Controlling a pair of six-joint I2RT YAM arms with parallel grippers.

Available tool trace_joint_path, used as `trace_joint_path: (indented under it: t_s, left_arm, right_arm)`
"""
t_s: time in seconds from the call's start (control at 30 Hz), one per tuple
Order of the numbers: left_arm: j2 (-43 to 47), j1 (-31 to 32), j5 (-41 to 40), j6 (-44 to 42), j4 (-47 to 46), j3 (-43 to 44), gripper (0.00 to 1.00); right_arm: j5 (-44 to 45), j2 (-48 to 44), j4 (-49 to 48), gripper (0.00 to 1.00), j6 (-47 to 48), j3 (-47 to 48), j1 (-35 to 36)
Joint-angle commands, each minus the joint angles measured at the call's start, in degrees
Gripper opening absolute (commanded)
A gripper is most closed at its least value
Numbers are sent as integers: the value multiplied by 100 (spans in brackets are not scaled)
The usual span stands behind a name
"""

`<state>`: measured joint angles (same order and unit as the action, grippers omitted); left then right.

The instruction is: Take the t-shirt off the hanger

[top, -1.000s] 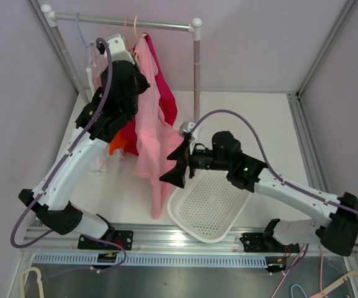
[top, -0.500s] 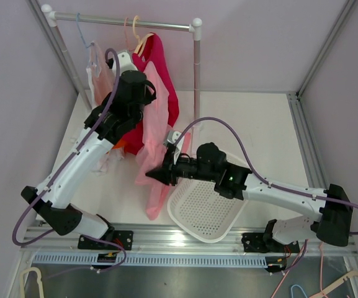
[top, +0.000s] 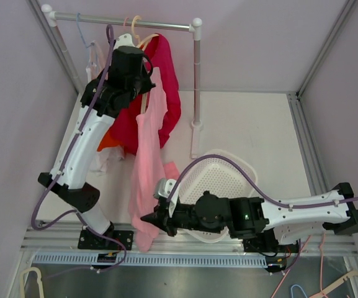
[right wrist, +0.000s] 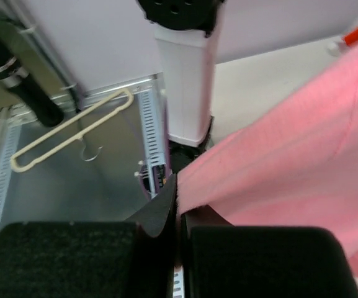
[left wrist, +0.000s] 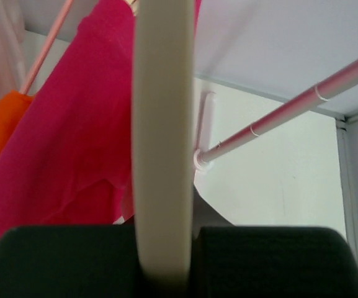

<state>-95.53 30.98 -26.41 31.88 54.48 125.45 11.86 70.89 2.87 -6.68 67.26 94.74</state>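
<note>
The pink t-shirt hangs stretched from a cream hanger near the rail down toward the table's near edge. My left gripper is up at the rack, shut on the hanger, whose cream bar runs up between its jaws. My right gripper is low at the front, shut on the t-shirt's lower edge; pink cloth comes out of its pinched jaws. The hanger's shoulders are hidden by cloth and the left arm.
A magenta garment, an orange one and pale ones hang from the rack rail. The rack post stands right of them. A white mesh basket lies partly under the right arm. Another cream hanger lies on the metal tray.
The right gripper closed on the t-shirt's hem and pulled back to the near edge, stretching the shirt. The left arm lowered the hanger slightly.
</note>
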Motion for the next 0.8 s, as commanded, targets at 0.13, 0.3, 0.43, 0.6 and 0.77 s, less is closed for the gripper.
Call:
trace_joint_path:
  t_s: [0.13,0.3,0.43,0.6,0.77]
  left_arm:
    - [269,-321,1180,-77,-113,930,1]
    - [2008,-295,1265,-155,-1050,-1021,0]
    - [1663,-444,682,-524,-466,-146,0]
    - [1580,-444,506,-472,-1023,-1020,1]
    - [1398,-444,260,-332,-1827,-1919,1]
  right_arm:
    - [29,66,-180,0,-1573,-1118,-1042]
    - [-1088,519,-71,0,-1513,-787,-2328]
    - [-1272,1127,21,0,-1354,-434,-1776]
    - [-816,997,-226,0,-1117,-329,-521]
    - [-493,1049,387,0,-730,76,605]
